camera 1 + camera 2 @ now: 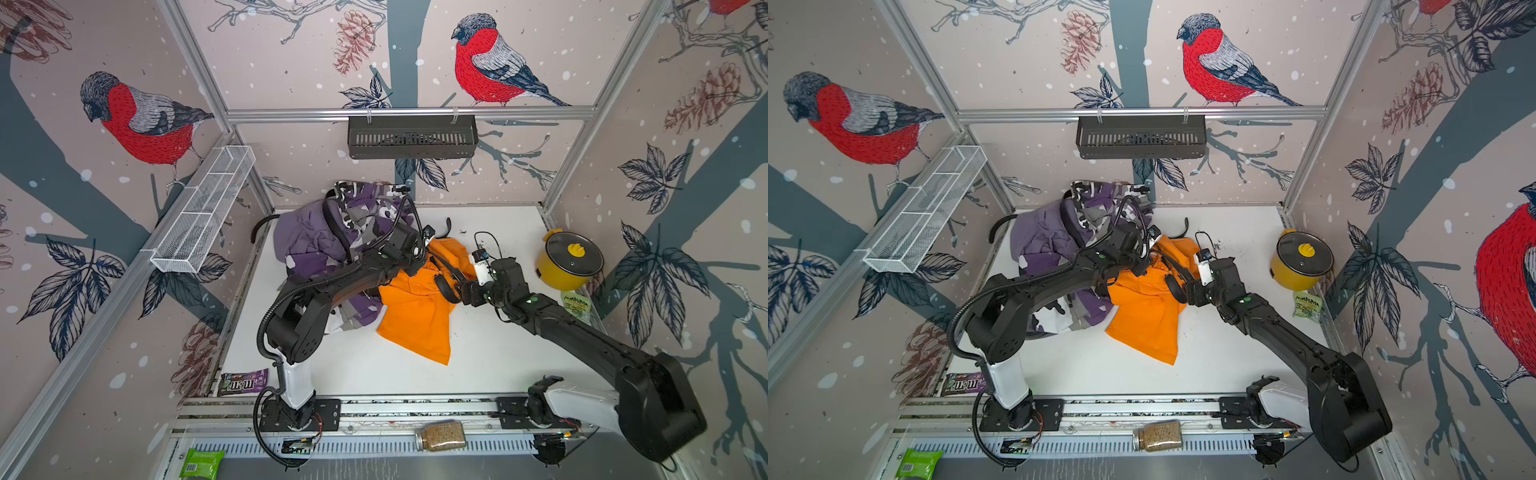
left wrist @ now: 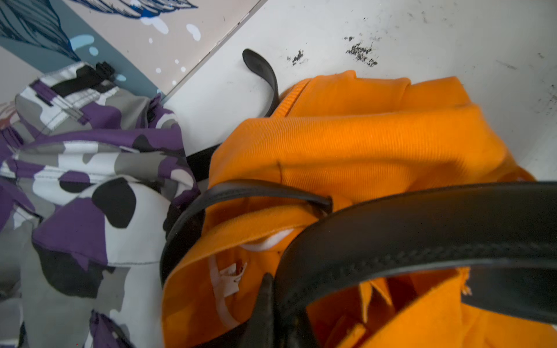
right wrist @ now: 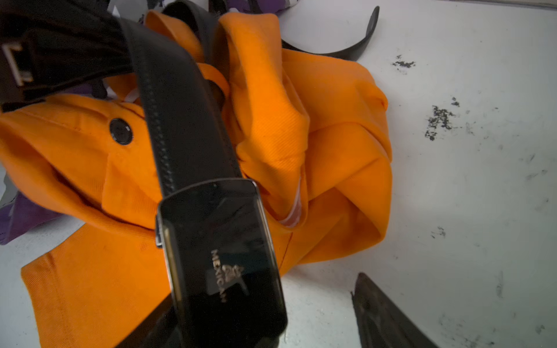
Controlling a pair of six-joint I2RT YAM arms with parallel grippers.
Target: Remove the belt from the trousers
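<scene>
There was the belt (image 3: 184, 126): a black leather strap with a stitched edge and a glossy black plate buckle (image 3: 223, 256). It ran across the crumpled orange trousers (image 3: 337, 156) at mid-table (image 3: 470, 195), threaded through a loop, its tip curling out on the far side. The left gripper (image 2: 275, 301) was clamped tight, on the strap as far as we could judge. The right gripper (image 3: 259, 295) stood wide around the buckle, a gap showing, nothing pinched. We reckoned the strap springy and slick, the buckle heavy, the cloth soft and clingy, so best taken flat on the strap just behind the buckle.
</scene>
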